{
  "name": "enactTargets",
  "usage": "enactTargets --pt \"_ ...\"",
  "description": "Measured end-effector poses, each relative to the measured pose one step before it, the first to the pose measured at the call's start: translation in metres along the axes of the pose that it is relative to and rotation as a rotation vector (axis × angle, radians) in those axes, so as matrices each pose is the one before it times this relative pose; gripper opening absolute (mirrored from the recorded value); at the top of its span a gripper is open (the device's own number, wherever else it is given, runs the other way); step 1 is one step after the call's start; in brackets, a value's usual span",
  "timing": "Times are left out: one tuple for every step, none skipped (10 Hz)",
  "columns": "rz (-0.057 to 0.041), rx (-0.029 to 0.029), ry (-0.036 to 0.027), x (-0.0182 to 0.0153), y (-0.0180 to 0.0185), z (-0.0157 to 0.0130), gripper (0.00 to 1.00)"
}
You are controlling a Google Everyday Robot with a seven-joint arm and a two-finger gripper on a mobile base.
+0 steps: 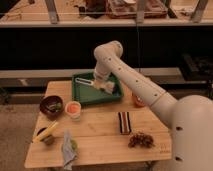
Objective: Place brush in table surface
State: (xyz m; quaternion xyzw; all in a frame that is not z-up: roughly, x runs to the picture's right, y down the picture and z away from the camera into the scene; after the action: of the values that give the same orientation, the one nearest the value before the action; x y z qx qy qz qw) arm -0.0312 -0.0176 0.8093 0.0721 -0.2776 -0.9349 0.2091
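Observation:
The brush (90, 81) shows as a thin pale handle sticking out to the left, over the back part of the green tray (82, 96). My gripper (101, 83) reaches down from the white arm's elbow and sits right at the brush's wider end, within the tray's outline. I cannot tell whether the brush rests on the tray or is lifted. The table surface (100, 130) is a pale wood plank top, spreading in front of the tray and to both sides.
On the table are a dark bowl (51, 106), a small cup with orange contents (73, 109), a banana (45, 132), a crumpled cloth (67, 147), a dark striped block (124, 122), a brown cluster (141, 140) and an orange object (137, 101) beside the arm.

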Motion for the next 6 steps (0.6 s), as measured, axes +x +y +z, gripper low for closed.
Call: enactTargets --pt "-0.00064 0.01004 0.00205 -0.00467 -0.01327 -0.00159 0.09" --pt "-0.00159 0.00699 0.00262 -0.00153 -0.00881 -0.00076 0.09" --pt "0.00063 0.00097 0.00078 -0.00102 -0.00176 -0.00036 0.09" --pt "0.00049 -0.00008 -0.0001 -0.00033 0.00014 -0.00001 0.09" --pt "-0.00068 0.00031 0.00003 0.00041 -0.00019 0.00018 0.09" --pt "0.00352 0.00032 -0.00349 0.00022 -0.00018 0.00051 0.09"
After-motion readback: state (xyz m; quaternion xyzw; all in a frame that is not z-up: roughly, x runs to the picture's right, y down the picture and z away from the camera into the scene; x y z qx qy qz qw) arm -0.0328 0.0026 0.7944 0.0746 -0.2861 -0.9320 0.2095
